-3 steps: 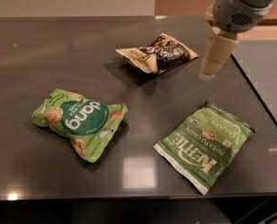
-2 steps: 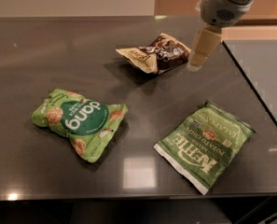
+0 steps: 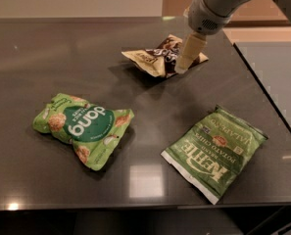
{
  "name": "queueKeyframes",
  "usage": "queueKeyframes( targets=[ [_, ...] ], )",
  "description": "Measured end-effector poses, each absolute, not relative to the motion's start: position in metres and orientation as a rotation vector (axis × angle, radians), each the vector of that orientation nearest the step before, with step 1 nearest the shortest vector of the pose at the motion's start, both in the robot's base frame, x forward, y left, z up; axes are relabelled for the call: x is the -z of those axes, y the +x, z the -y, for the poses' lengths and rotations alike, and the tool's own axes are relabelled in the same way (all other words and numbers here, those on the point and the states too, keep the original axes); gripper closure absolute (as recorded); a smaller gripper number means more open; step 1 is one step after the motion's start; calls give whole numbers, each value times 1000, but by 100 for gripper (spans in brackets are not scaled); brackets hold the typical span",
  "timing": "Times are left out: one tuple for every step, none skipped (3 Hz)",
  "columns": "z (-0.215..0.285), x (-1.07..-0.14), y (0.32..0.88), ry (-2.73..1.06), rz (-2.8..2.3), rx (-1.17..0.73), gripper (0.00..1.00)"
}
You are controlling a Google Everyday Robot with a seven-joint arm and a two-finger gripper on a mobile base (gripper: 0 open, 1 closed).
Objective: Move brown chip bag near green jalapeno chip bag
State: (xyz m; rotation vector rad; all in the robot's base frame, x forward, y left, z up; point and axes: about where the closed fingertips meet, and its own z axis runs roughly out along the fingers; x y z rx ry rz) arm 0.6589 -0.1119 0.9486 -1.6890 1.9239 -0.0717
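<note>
The brown chip bag [image 3: 155,58] lies at the back middle of the dark table, dark brown with a tan end pointing left. The green jalapeno chip bag [image 3: 214,152] lies flat at the front right, with white KETTLE lettering and a white edge strip. My gripper [image 3: 183,66] hangs from the arm at the top right and reaches down over the right part of the brown bag, covering some of it. Its cream finger points down and left at the bag.
A puffy lighter green bag with a round dang logo [image 3: 84,127] lies at the front left. The dark table [image 3: 61,53] has its right edge close to the jalapeno bag, its front edge just below it.
My gripper has moved left and down, from beside the right of the brown bag to over its right part. The bags have not moved.
</note>
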Motion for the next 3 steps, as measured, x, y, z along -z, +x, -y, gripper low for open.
queueKeyframes(
  targets=[
    [95, -926, 673, -1701, -1895, -12, 0],
    [83, -906, 682, -1705, -1878, -86, 0],
    [75, -891, 690, -1708, -1865, -135, 0]
  ],
)
